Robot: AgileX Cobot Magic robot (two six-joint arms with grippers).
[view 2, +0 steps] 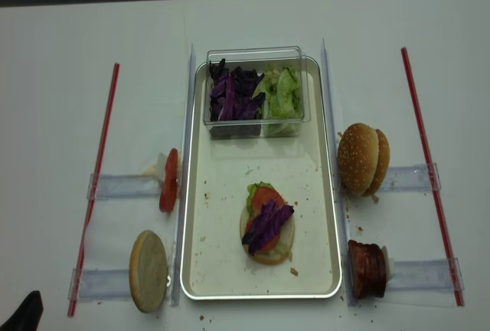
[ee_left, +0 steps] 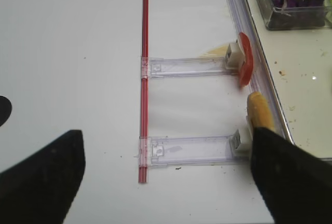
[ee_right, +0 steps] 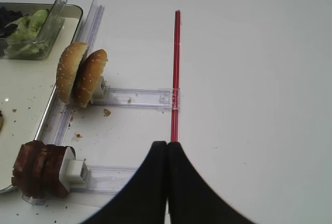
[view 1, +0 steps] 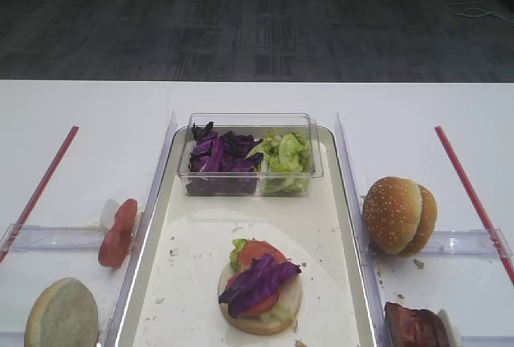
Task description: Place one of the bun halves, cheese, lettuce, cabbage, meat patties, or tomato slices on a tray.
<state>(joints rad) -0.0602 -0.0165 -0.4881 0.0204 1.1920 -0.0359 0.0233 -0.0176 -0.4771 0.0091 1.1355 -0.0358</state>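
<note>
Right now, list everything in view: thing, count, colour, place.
tray: one, silver, centre.
tub: one, clear, far end of tray; purple cabbage left, green lettuce right.
stack: one; bun base, lettuce, tomato, cabbage; on tray.
tomato slices: red, on edge, left of tray; count unclear.
bun half: one, pale, on edge, near left.
bun tops: two, golden, right of tray.
patties: brown, near right; count unclear.
red strips: two, outer sides.
clear holders: four.
left gripper: black, open.
right gripper: black, shut.
</note>
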